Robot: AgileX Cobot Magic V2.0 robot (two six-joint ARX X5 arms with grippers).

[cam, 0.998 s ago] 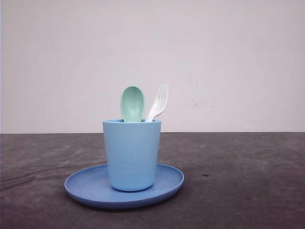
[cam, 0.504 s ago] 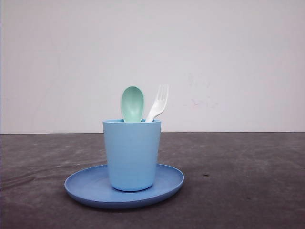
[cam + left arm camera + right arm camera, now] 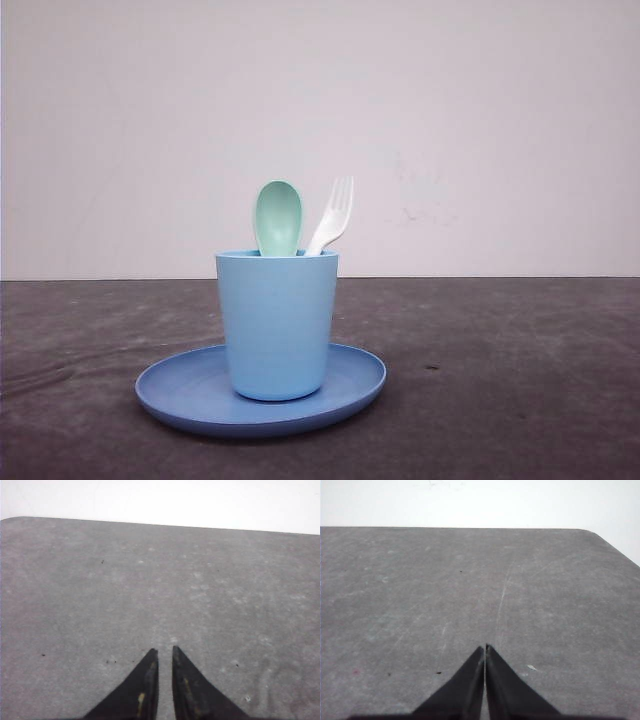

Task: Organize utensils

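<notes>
**Spoon and fork both standing in cup, claws off to the sides**

Left claw (image 3: 164, 652): tips nearly together, thin gap between them, nothing held, bare grey worktop (image 3: 100, 580) beneath it. It looks parked.

Centre of the front view, left to right: one round blue plate (image 3: 170, 390) lies flat on the dark worktop. One light blue cup (image 3: 277, 325) stands upright on the plate's middle, so the plate acts as a base under it. One mint-green spoon (image 3: 277, 217) sits in the cup, bowl up, poking above the rim on the left side, near upright. One white fork (image 3: 335, 215) sits just beside it on the right, tines up, leaning right against the cup's rim. The handles are hidden inside the cup. The heads stand close together, and I cannot tell whether they touch. Handles down and heads up is probably the way to keep them tidy and easy to pick.

Right claw (image 3: 485, 650): tips pressed together, closed on nothing, scratched worktop under it.

Count: 1 plate, 1 cup, 1 spoon, 1 fork, 2 claws.

Judgement: both utensils sit in the cup, so the task looks done or nearly so.
</notes>
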